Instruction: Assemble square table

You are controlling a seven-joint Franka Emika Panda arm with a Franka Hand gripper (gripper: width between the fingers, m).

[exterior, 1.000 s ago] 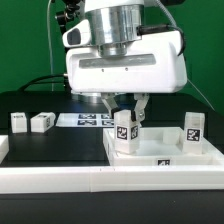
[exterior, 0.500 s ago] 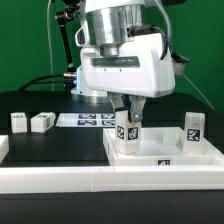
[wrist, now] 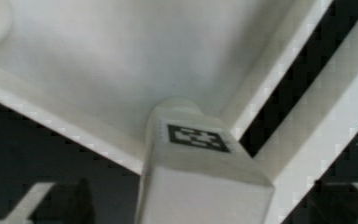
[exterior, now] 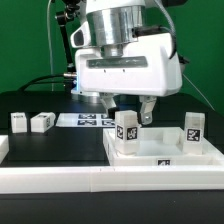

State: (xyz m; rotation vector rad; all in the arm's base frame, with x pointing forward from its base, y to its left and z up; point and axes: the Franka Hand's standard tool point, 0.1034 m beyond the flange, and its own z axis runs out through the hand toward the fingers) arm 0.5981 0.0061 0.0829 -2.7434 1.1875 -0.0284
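Rail: long white bar, nearest the cam, in front of and below the pincer; runs across the whole ext. view.
Top: white square w/ raised rim, flat on the black table, just behind the rail and directly under the pincer; tag on front wall.
Leg 1: upright on the top, straight below the pincer, at the corner on the ext. view's left; tag faces the cam. Wrist view shows the same leg centred, tag sharp, surroundings blurred.
Pincer: spread wide. Fingers hang either side of leg 1's upper end, gap visible on both sides, nothing pinched.
Leg 2: upright on the top, well off to the pincer's side toward the ext. view's right.
Leg 3: loose on the table, well apart from the pincer, toward the ext. view's left.
Leg 4: just beside leg 3, on its pincer side.
Marker board: flat on the table, between leg 4 and the pincer, behind the top.
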